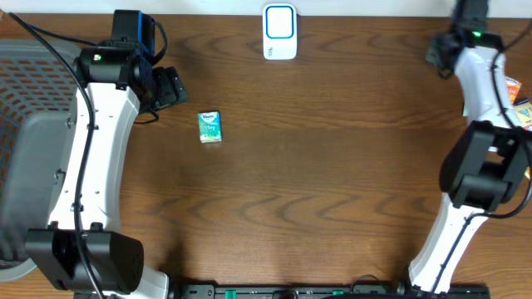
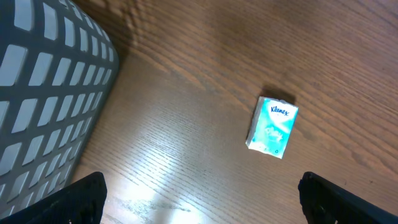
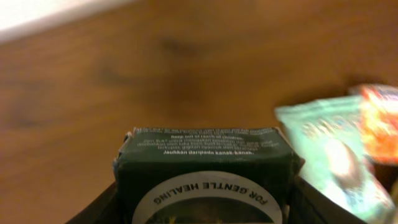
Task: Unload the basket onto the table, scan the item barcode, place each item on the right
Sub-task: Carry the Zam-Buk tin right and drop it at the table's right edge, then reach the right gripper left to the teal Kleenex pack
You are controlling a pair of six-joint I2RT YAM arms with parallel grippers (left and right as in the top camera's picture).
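Observation:
My right gripper (image 3: pixel 205 202) is shut on a dark green box (image 3: pixel 205 155) with a round white label reading "FOR GENTLE HEALING"; small white print faces the camera. In the overhead view that gripper (image 1: pixel 440 51) sits at the far right, and I cannot make out the box there. The white barcode scanner (image 1: pixel 279 31) stands at the far edge, centre. My left gripper (image 2: pixel 202 208) is open above bare table, its fingers (image 2: pixel 84 199) wide apart. A teal Kleenex tissue pack (image 2: pixel 272 126) lies ahead of it and to the right, also seen from above (image 1: pixel 209 127).
A grey mesh basket (image 1: pixel 25 100) fills the left side and shows close by in the left wrist view (image 2: pixel 43 93). Blurred teal and orange packets (image 3: pixel 348 149) lie to the right of the held box; some show at the right edge (image 1: pixel 519 95).

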